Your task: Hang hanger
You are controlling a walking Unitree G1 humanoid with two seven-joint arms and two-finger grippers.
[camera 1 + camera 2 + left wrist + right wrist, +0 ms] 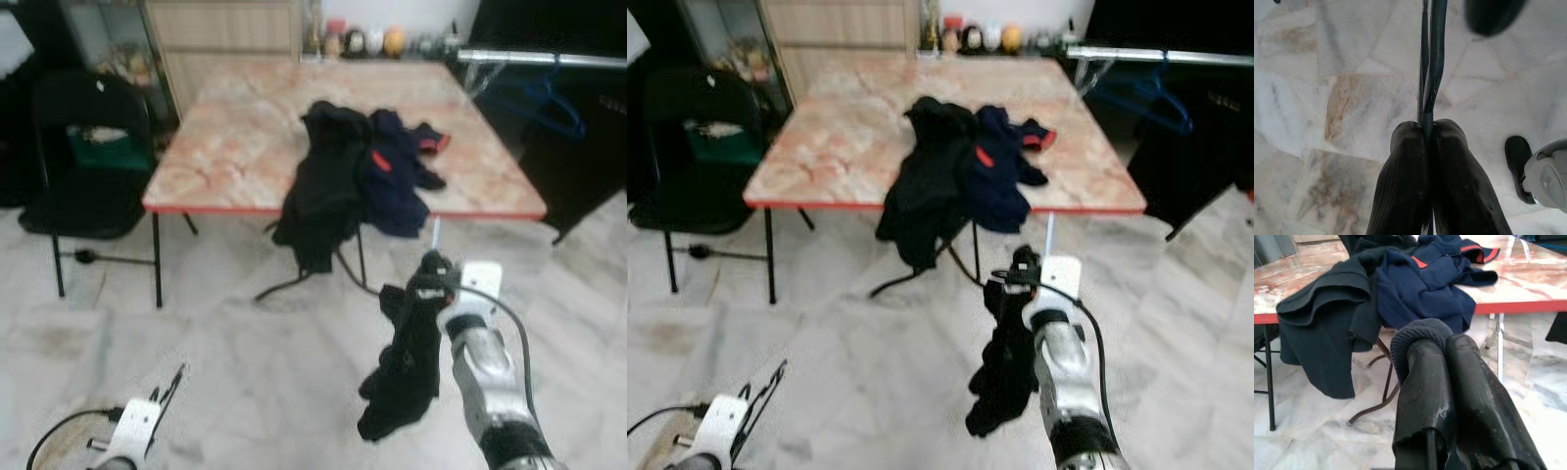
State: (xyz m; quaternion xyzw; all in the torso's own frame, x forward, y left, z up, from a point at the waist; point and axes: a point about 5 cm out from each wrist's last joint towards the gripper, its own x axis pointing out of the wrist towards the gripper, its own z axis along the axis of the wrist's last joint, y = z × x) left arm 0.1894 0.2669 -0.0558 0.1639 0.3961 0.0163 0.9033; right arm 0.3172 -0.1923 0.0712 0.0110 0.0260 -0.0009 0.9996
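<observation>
My right gripper [431, 269] is raised in front of the table, shut on a black garment [402, 367] that hangs limp below it toward the floor. In the right wrist view its fingers [1469, 382] are pressed together, with a ribbed edge of the garment [1418, 330] looped over one tip. My left gripper [168, 384] hangs low at the left, shut on a thin dark hanger [1433, 58] that runs straight out from the fingertips above the marble floor. A silver clothes rail [549, 59] crosses the far right, and a blue hanger [551, 106] hangs on it.
A marble-topped table [235, 147] with a red edge stands ahead, carrying a black garment [323, 186] that spills over its front and a navy one [392, 171]. A black folding chair [83, 147] stands at the left. Small items [372, 41] line the table's back.
</observation>
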